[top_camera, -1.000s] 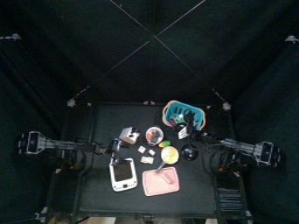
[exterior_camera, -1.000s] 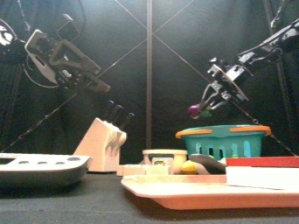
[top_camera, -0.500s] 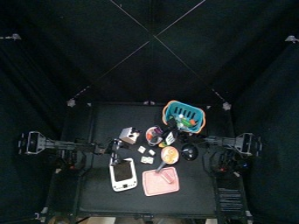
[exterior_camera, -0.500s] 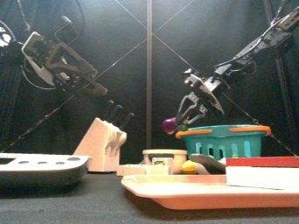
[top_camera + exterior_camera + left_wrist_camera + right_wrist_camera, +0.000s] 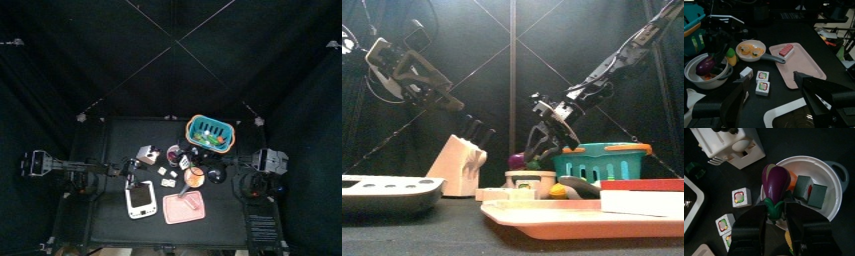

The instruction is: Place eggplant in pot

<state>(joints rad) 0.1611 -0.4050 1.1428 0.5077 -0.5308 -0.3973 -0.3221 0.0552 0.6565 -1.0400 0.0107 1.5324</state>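
My right gripper (image 5: 774, 214) is shut on the green stem end of the purple eggplant (image 5: 775, 180). It holds the eggplant tip-down just over the near rim of the pot (image 5: 829, 175), a small round vessel with a few blocks inside. The front view shows the eggplant (image 5: 516, 159) hanging right above the pot (image 5: 529, 181), with the right gripper (image 5: 543, 140) slanting down from the right. From the left wrist view, the eggplant (image 5: 706, 65) sits at the mouth of the pot (image 5: 697, 80). My left gripper (image 5: 784, 100) is open and empty, raised at the left (image 5: 452, 99).
A teal slatted basket (image 5: 603, 160) stands to the right of the pot. A pink tray (image 5: 807, 67) with a red-and-white piece and a small pan (image 5: 751, 50) lie nearer the front. A white knife block (image 5: 460, 165) and a white tray (image 5: 389, 190) are at the left.
The right arm has carried the eggplant leftward and down, from above the basket to just over the pot. The left arm has not moved.
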